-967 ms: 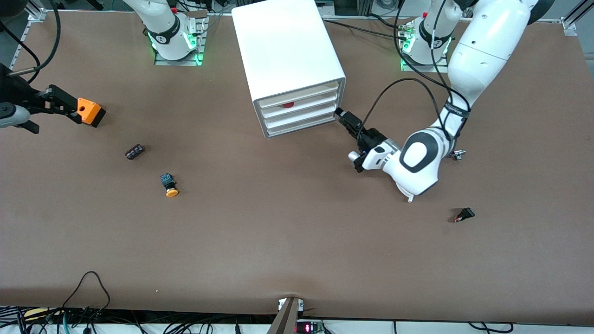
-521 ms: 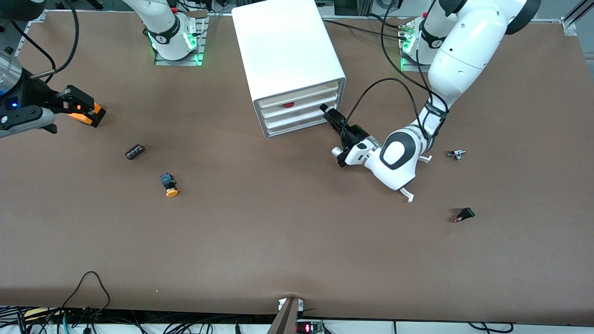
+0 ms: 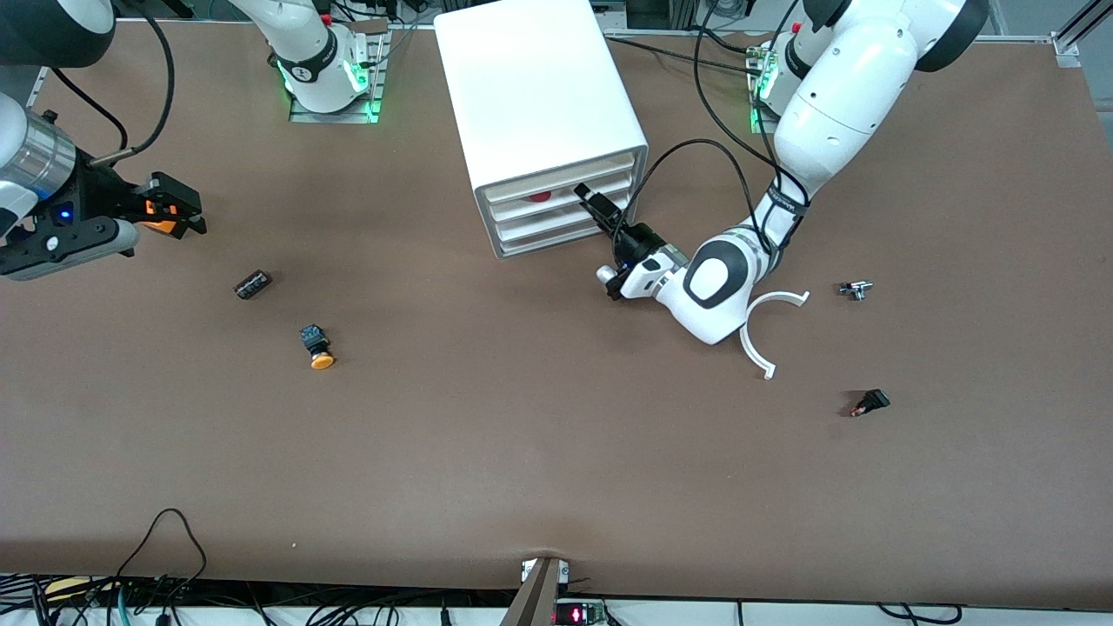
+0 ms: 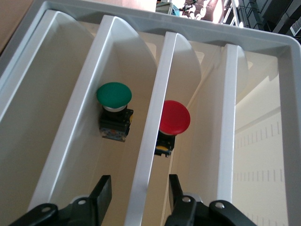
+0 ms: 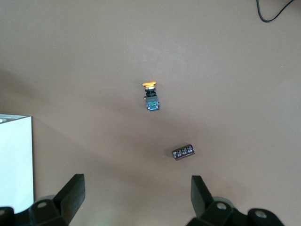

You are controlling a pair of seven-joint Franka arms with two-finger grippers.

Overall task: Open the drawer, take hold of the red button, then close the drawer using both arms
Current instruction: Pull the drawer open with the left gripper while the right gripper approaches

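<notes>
The white cabinet (image 3: 539,96) stands at the table's middle, toward the robots' bases. The drawer (image 3: 569,198), second from top, sits about flush with the others. The button's red cap (image 3: 541,196) shows in its slot. In the left wrist view the button (image 4: 174,117) lies in the drawer (image 4: 200,155), beside a green-capped button (image 4: 114,96) in the adjoining drawer. My left gripper (image 3: 593,203) is open right in front of the drawers. In its wrist view it (image 4: 139,190) straddles the white lip between those two slots. My right gripper (image 3: 174,209) is open and empty (image 5: 136,193).
An orange box (image 3: 156,209) lies mostly hidden under my right gripper. An orange-capped button (image 3: 318,348) (image 5: 150,96) and a black part (image 3: 252,284) (image 5: 183,152) lie nearer the front camera. A white curved piece (image 3: 791,298), a metal part (image 3: 856,289) and a black part (image 3: 872,402) lie toward the left arm's end.
My left gripper has slid along the cabinet front from its corner to the middle of the drawers. My right gripper has swung over the orange box. The white curved piece has come into view.
</notes>
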